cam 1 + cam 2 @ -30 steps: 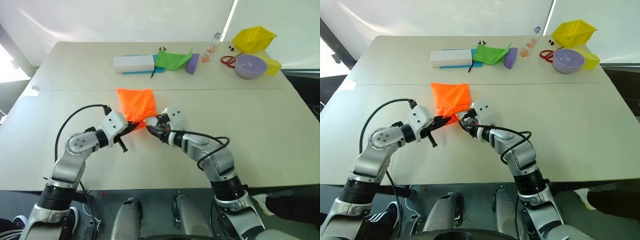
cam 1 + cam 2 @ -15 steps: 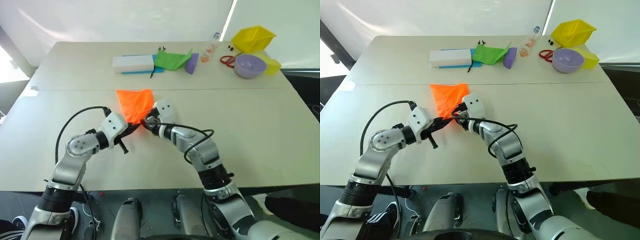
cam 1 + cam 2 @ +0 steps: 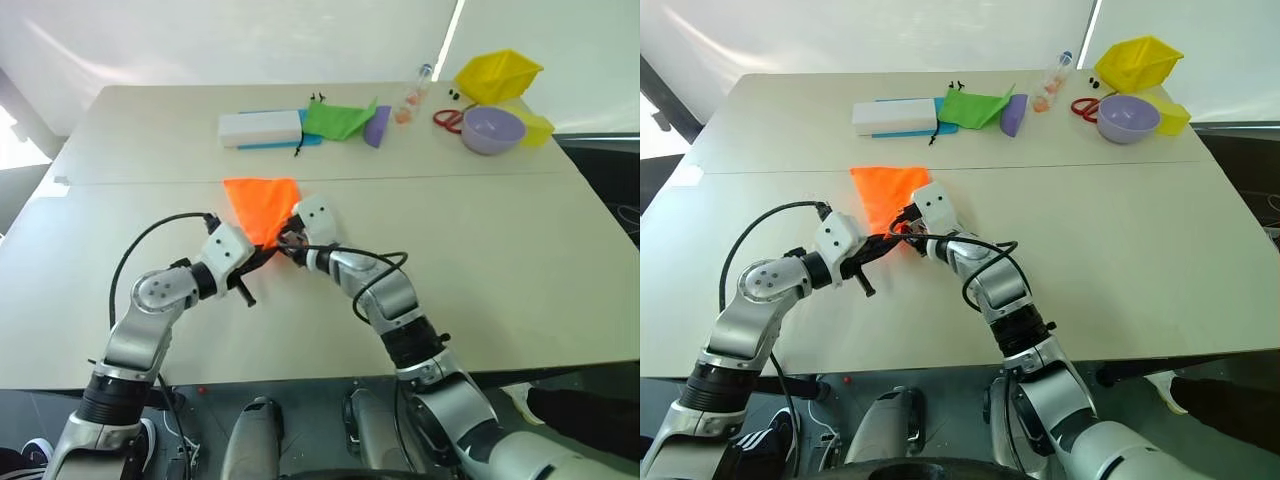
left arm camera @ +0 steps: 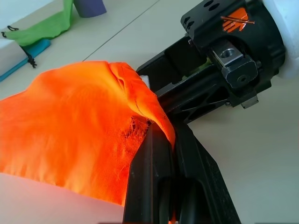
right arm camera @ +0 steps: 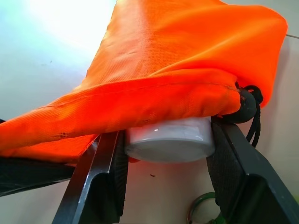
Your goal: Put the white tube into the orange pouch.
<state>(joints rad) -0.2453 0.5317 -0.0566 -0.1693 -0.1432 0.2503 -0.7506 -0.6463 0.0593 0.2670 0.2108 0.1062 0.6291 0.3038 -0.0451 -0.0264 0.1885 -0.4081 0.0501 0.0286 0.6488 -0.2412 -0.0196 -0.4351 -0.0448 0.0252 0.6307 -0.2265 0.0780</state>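
Note:
The orange pouch (image 3: 260, 200) lies mid-table with its near edge lifted. My left gripper (image 3: 268, 254) is shut on that fabric edge (image 4: 140, 100), holding the mouth up. From the right, my right gripper (image 3: 289, 241) is at the mouth, shut on the white tube (image 5: 168, 140). The tube's round white cap end shows between the black fingers (image 5: 100, 186). Its front end is under the pouch's orange rim (image 5: 163, 100), so the rest is hidden. The black cord (image 5: 252, 116) and green coil (image 5: 201, 217) hang beside the right finger.
Along the table's far side are a white box (image 3: 260, 128) on a blue item, a green cloth pouch (image 3: 335, 118), a purple piece (image 3: 378, 125), a clear bottle (image 3: 412, 100), red scissors (image 3: 445, 118), a purple bowl (image 3: 488, 130) and a yellow container (image 3: 498, 75).
My right gripper has moved left and forward with the tube, up to the pouch's mouth. The left gripper has kept its hold in place.

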